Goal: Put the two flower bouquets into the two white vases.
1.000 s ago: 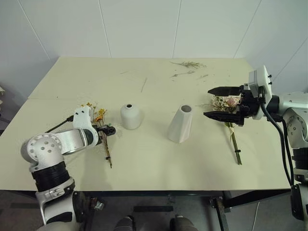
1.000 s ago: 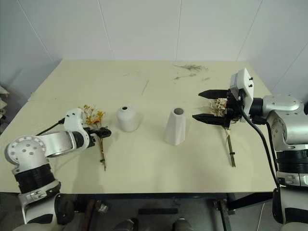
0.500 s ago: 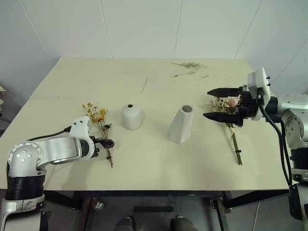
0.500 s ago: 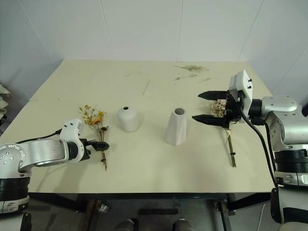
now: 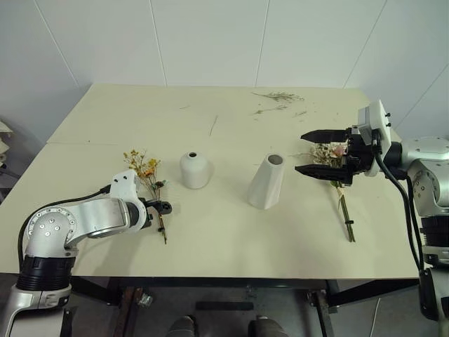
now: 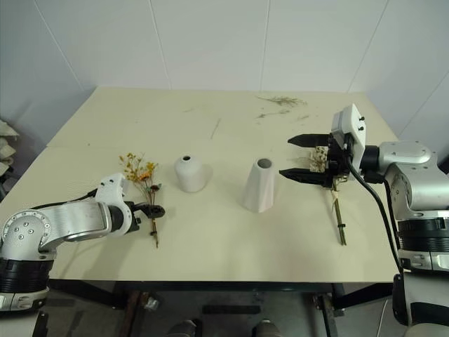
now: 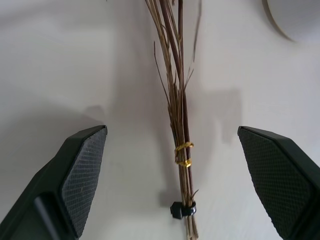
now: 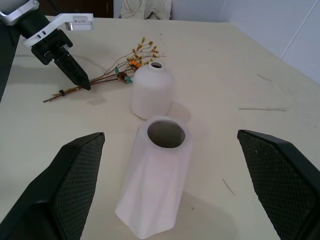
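Observation:
The thin yellow-orange sprig bouquet (image 5: 144,168) lies on the table left of the round white vase (image 5: 194,170). My left gripper (image 5: 163,208) is open and points down over the bouquet's tied stems (image 7: 179,120), which run between its fingers without touching them. The taller cone vase (image 5: 267,181) stands upright in the middle with its top open (image 8: 166,133). The pink-and-white bouquet (image 5: 330,153) lies to its right, stems (image 5: 346,217) toward the table's front edge. My right gripper (image 5: 302,152) hovers open and nearly level above that bouquet's flowers, pointing at the cone vase.
Loose dried twigs (image 5: 277,95) are scattered at the back right of the table, and a single one (image 5: 210,125) lies behind the round vase. The cream table (image 5: 210,253) ends at a white wall behind.
My left arm has swung its elbow down and outward and rolled its wrist. Its gripper slid a little down the sprig's stems toward the front edge. The right arm has stayed put.

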Tool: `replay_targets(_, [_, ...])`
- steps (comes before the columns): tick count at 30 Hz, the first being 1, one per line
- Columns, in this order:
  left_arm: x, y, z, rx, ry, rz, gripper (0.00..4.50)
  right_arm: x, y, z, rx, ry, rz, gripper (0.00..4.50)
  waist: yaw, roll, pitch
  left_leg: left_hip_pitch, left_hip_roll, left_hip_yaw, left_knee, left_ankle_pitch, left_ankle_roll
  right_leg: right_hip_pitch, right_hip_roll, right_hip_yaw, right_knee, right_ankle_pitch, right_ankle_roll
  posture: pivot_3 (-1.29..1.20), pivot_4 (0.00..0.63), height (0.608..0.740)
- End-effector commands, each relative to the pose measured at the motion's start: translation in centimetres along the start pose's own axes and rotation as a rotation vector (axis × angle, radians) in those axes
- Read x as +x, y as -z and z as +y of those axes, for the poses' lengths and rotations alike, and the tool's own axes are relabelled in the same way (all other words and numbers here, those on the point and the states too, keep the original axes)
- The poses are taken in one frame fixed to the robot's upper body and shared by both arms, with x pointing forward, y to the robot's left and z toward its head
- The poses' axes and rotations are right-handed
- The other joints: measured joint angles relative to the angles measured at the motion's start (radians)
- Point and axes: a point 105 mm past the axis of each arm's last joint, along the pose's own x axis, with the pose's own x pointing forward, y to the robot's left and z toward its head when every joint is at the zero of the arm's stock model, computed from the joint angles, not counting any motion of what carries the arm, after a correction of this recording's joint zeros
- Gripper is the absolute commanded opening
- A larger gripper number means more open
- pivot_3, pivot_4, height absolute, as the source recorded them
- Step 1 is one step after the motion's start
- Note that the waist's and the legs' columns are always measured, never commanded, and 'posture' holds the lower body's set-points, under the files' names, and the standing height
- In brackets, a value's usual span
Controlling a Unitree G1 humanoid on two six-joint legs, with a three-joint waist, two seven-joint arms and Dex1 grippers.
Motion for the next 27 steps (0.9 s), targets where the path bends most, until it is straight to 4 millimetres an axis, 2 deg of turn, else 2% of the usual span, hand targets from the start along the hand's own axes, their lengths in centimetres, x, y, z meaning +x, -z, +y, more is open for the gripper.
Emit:
replay_targets(1, [0.7,0.3,0.0,-0.034,0.0,0.035,4.09,0.0,-1.6,-0.1,-0.057,0.003,-0.029,4.5,0.004,0.0,0.0,0.0,0.0,0.0,0.0,0.0,0.0,0.0,0.0,0.0,0.0,0.0,0.0,0.0,0.15,0.74])
replay_targets(2, [0.8,0.3,0.2,-0.044,-0.008,0.042,3.93,0.0,-1.6,-0.1,-0.057,0.005,-0.03,4.5,0.006,0.0,0.0,0.001,0.0,0.0,0.0,0.0,0.0,0.001,0.0,0.0,0.0,0.0,0.0,0.0,0.15,0.74])
replay_targets(10, [1.6,0.6,0.7,-0.059,-0.014,0.097,1.56,-0.1,-1.7,-0.1,-0.059,0.017,-0.03,4.5,0.02,0.0,0.0,0.006,-0.001,0.001,-0.001,-0.001,0.001,0.006,-0.001,0.001,-0.002,0.0,0.0,0.0,0.15,0.74])
replay_targets(15, [1.8,0.5,1.1,-0.074,-0.035,0.106,0.13,-0.2,-1.7,-0.1,-0.06,0.025,-0.031,4.5,0.018,0.0,0.0,0.01,-0.001,0.001,-0.002,-0.003,0.005,0.016,-0.001,0.0,-0.014,0.003,0.001,0.0,0.15,0.74])
replay_targets(17, [1.6,0.2,1.4,-0.076,-0.048,0.096,0.03,-0.2,-1.7,-0.1,-0.06,0.027,-0.031,4.5,0.018,0.0,0.0,0.01,-0.001,0.001,-0.002,-0.004,0.004,0.017,-0.002,0.0,-0.018,0.005,0.003,0.0,0.15,0.74])
replay_targets(20, [0.5,-1.7,2.3,-0.056,-0.09,0.011,0.03,-0.2,-1.7,-0.1,-0.061,0.034,-0.032,4.5,0.017,0.0,0.0,0.009,-0.001,0.001,-0.003,-0.004,0.003,0.017,-0.002,0.0,-0.021,0.005,0.003,0.0,0.15,0.74])
replay_targets(25, [-1.7,-6.9,2.2,-0.021,-0.066,-0.285,0.03,-0.2,-1.7,-0.3,-0.062,0.045,-0.036,4.5,0.014,0.0,0.0,0.009,-0.001,0.004,-0.007,-0.005,0.002,0.015,-0.001,0.0,-0.025,0.005,0.003,0.0,0.15,0.74])
replay_targets(27, [-2.2,-7.9,2.3,0.012,-0.076,-0.341,0.03,-0.1,-1.7,-0.3,-0.062,0.051,-0.041,4.5,0.015,0.0,0.0,0.007,0.0,0.004,-0.007,-0.005,0.001,0.014,-0.001,0.0,-0.027,0.005,0.003,0.0,0.15,0.74])
